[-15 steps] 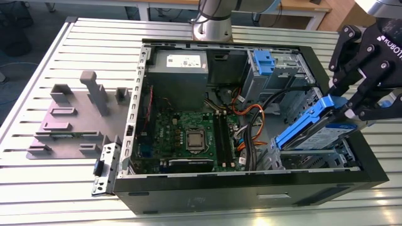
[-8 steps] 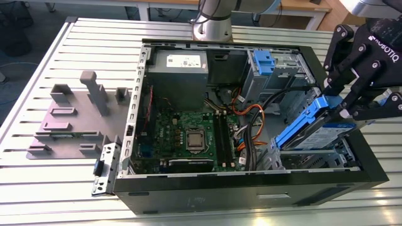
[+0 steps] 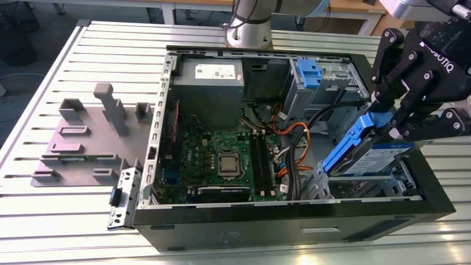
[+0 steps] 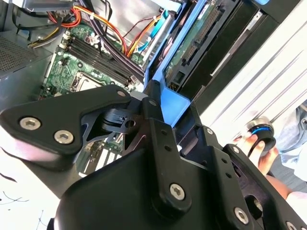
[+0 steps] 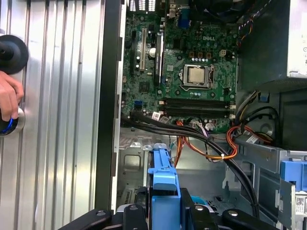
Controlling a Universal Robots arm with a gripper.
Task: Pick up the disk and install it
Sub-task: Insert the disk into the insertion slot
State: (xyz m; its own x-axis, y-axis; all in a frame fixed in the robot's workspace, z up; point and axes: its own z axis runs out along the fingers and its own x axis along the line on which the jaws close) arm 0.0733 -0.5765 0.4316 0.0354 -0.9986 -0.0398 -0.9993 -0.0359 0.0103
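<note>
The disk (image 3: pixel 372 153), a flat drive with bright blue rails and a blue-and-white label, hangs tilted over the drive bay (image 3: pixel 368 185) at the open computer case's corner on the exterior view's right. My gripper (image 3: pixel 385 117) is shut on its upper blue rail, with the black fingers on either side. In the second wrist view the gripper (image 4: pixel 165 108) clamps the blue rail (image 4: pixel 173 103), and the disk's underside (image 4: pixel 201 28) reaches toward the case interior. In the first wrist view the blue rail (image 5: pixel 163 175) sticks out from the gripper (image 5: pixel 163 213) above the bay.
The open case (image 3: pixel 294 221) holds a green motherboard (image 3: pixel 220 160), a grey power-supply box (image 3: pixel 213 74), orange and black cables (image 3: pixel 290 138) and a blue caddy clip (image 3: pixel 308 72). A grey fixture plate (image 3: pixel 81 143) lies on the exterior view's left. A person's hand (image 5: pixel 7 98) holds a black knob beside the case.
</note>
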